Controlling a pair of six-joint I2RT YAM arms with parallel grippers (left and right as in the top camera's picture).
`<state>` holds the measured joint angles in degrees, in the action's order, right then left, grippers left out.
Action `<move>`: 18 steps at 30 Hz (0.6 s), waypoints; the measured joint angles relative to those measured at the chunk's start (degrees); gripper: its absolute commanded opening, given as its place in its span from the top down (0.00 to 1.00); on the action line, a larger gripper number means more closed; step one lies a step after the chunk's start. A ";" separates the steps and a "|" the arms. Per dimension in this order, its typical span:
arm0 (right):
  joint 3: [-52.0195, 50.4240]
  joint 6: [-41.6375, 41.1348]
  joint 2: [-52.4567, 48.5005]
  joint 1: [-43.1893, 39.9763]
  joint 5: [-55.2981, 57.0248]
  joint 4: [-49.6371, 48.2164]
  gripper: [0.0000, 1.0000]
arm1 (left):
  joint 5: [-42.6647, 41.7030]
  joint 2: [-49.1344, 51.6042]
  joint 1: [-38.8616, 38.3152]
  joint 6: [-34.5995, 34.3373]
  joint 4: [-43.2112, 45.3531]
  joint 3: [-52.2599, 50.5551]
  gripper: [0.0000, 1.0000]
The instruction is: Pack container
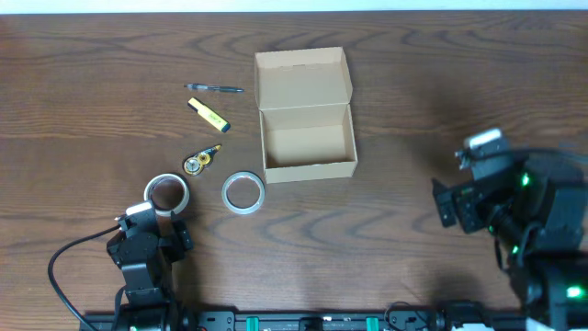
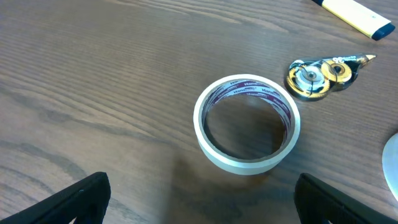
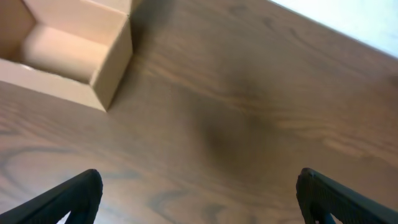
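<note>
The left arm crouches at the near left edge of the tabletop (image 1: 413,83), wrist low and aimed away from the base. The left claw (image 2: 200,186) is released, its 2 fingers spread wide with nothing between them. Just ahead of it lies a white tape roll (image 2: 245,165), flat on its side. Beyond that are a correction-tape dispenser (image 2: 320,73) and a yellow highlighter (image 2: 354,14), with a pen (image 1: 214,88) farther off. A paler roll (image 1: 243,192) lies to the right of the first one, near the front wall of the container (image 1: 308,170). The container stands mid-tabletop with its lid flap laid back.

The right arm is moving, raised well above the table, at the right side. The right claw (image 3: 199,177) is also released and holds nothing. It points toward the container's corner, well apart from it.
</note>
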<state>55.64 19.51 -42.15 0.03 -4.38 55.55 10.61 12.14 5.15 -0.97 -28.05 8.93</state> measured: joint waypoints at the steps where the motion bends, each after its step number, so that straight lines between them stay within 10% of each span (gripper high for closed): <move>1: -2.99 -0.04 2.10 -0.74 -0.22 -0.76 0.01 | 0.02 0.00 0.00 0.00 0.02 0.00 0.04; 18: -39.82 -7.02 35.19 -5.20 0.15 -9.09 0.01 | 0.02 0.00 0.00 0.00 0.00 0.00 0.05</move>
<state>15.81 12.49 -6.96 -5.17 -4.23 46.46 10.63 12.14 5.15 -0.97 -28.05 8.93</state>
